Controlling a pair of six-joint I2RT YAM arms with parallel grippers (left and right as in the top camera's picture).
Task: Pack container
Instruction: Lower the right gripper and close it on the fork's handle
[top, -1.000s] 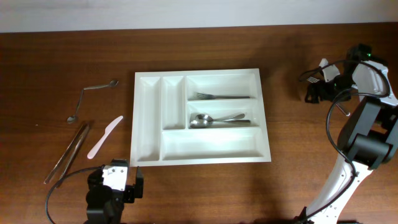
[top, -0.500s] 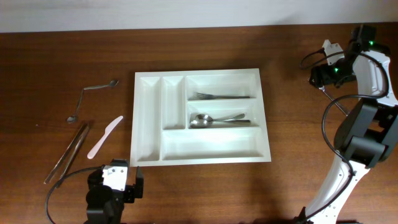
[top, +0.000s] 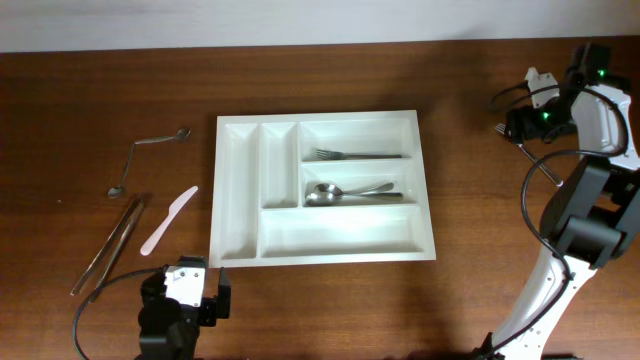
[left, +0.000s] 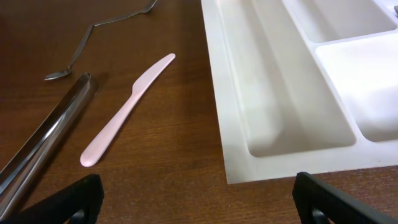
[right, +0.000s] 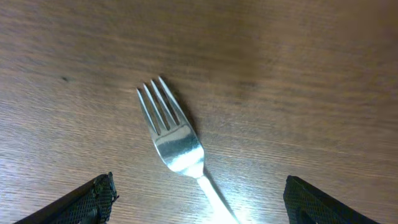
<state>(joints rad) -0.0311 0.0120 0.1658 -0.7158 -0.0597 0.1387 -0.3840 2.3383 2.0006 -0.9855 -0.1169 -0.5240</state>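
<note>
On my overhead feed the white tray (top: 318, 117) sits flat in the middle of the table. Its upper short compartment holds a fork (top: 355, 154) lying sideways, tines to the left. The short compartment below it holds a spoon (top: 345, 191), bowl to the left; I cannot tell whether a second one is nested with it.

The right gripper (right: 202, 199) is well off to the tray's right, near the table's far edge. Its fingers are spread wide over a second fork (right: 174, 140) that lies on the wood between them, not gripped. The left gripper (left: 199, 202) is also spread wide, low at the tray's near left corner. On the wood left of the tray lie a pink knife (left: 127, 109), metal tongs (left: 46, 140) and two spoons, their handle ends meeting.
</note>
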